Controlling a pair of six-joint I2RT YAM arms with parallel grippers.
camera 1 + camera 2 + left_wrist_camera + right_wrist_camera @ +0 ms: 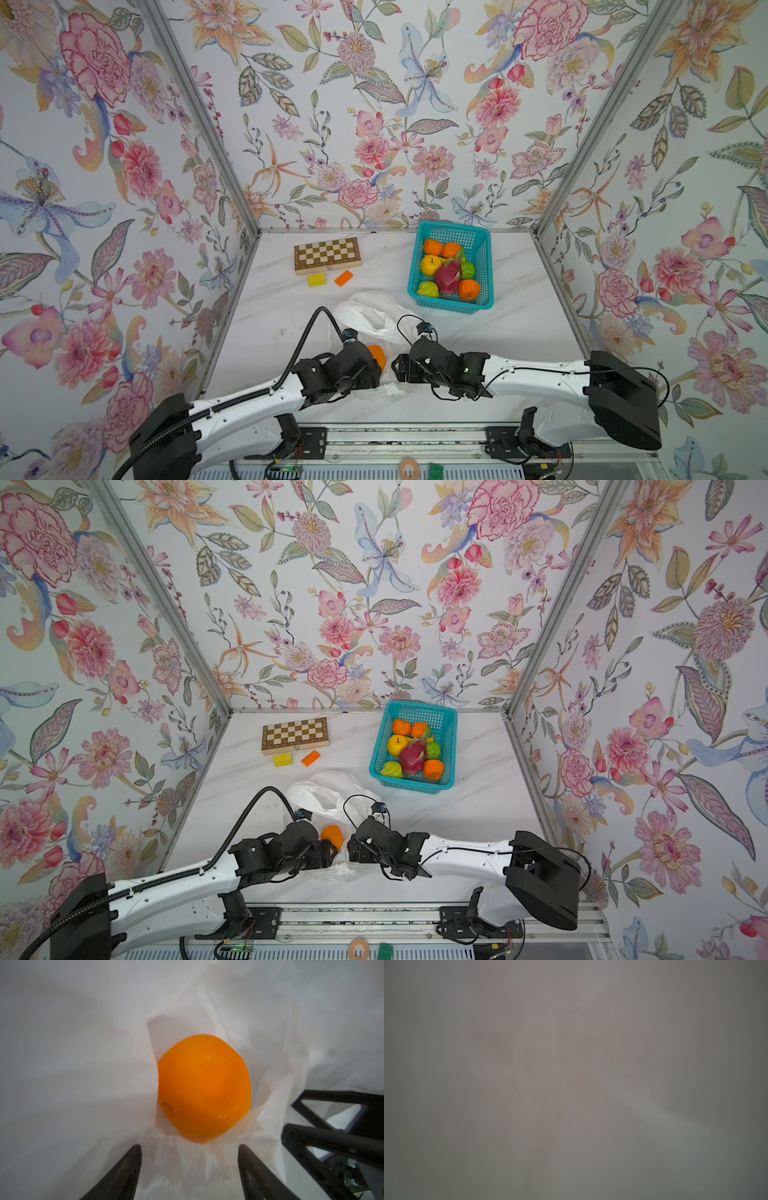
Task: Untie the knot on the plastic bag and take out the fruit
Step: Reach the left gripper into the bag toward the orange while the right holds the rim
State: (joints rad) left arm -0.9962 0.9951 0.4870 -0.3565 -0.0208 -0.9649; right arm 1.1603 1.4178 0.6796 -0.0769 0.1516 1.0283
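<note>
the left claw [189,1147] is spread wide with nothing in it — one orange fruit [204,1088] sits just past its tips, in the crumpled plastic bag [374,316] on the table [519,332]. the right claw [395,369] is at the bag's other side; it is spread wide too. farther back a teal basket [482,266] holds the other fruit [448,276] — and to its left lie a yellow block [316,280], an orange block [343,278] and a chess board [327,254].
</note>
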